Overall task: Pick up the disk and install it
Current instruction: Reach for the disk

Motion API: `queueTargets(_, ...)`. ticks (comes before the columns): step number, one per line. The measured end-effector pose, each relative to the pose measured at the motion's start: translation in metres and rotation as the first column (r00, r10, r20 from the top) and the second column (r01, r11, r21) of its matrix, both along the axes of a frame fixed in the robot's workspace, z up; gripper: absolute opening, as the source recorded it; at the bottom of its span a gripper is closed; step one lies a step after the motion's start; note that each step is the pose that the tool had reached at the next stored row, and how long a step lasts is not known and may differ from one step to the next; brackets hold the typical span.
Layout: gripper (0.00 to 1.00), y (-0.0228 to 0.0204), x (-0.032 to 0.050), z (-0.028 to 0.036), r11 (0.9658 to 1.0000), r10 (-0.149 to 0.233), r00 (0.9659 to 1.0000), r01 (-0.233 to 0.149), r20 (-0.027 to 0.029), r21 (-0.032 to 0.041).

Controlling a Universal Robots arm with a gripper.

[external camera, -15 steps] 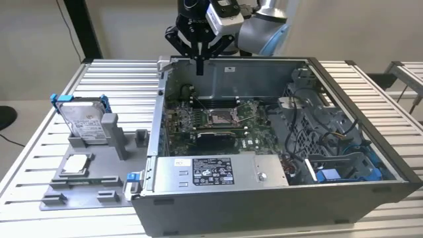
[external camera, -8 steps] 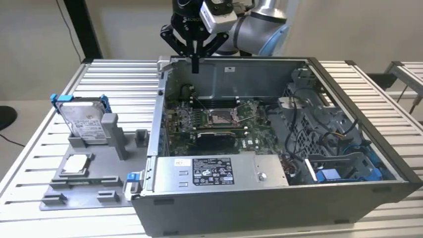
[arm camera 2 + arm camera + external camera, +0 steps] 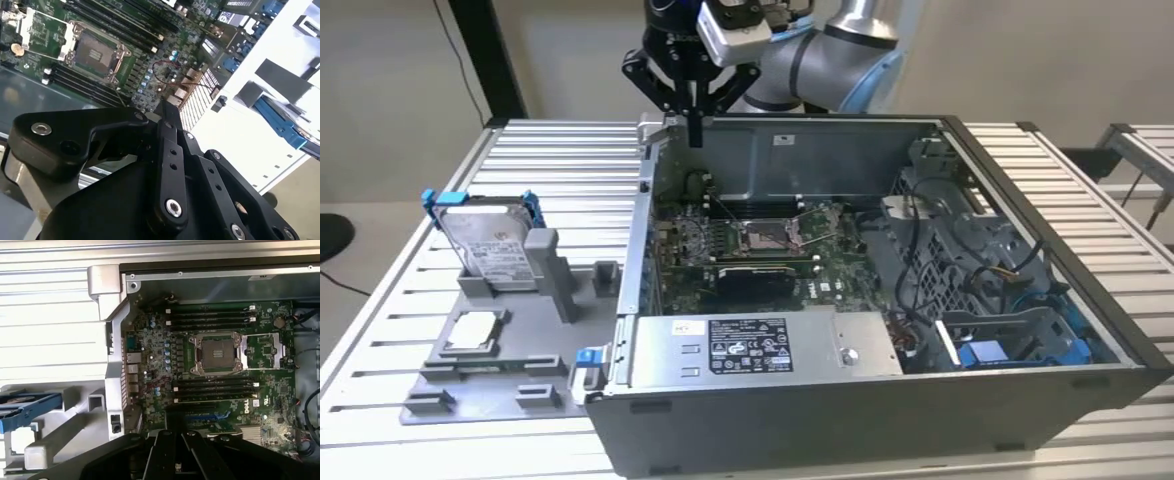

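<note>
The disk (image 3: 487,243), a silver-grey drive with a white label and a blue carrier frame, stands on edge in a grey holder on the table at the exterior view's left. Its blue frame shows in the first wrist view (image 3: 26,405) and in the second wrist view (image 3: 279,121). My gripper (image 3: 695,135) hangs shut and holds nothing, above the back left corner of the open computer case (image 3: 630,300). It is well apart from the disk. In both wrist views its black fingers (image 3: 165,111) (image 3: 175,436) meet in a point over the motherboard's edge.
The case holds a green motherboard (image 3: 754,240) with an open CPU socket, a grey power-supply box (image 3: 754,345) at the front, and a drive cage with blue parts (image 3: 994,355) at the right. A grey fixture (image 3: 507,365) on the slatted table carries a small square chip (image 3: 470,330).
</note>
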State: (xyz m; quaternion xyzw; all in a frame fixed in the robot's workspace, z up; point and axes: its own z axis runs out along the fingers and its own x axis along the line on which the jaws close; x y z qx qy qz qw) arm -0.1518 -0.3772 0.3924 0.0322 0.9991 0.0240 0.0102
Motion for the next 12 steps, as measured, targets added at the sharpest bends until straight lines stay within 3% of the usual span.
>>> queueTargets(12,0.0,0.0019,-0.0298,-0.0001,1.0,0.006,1.0,-0.006,0.0,0.0)
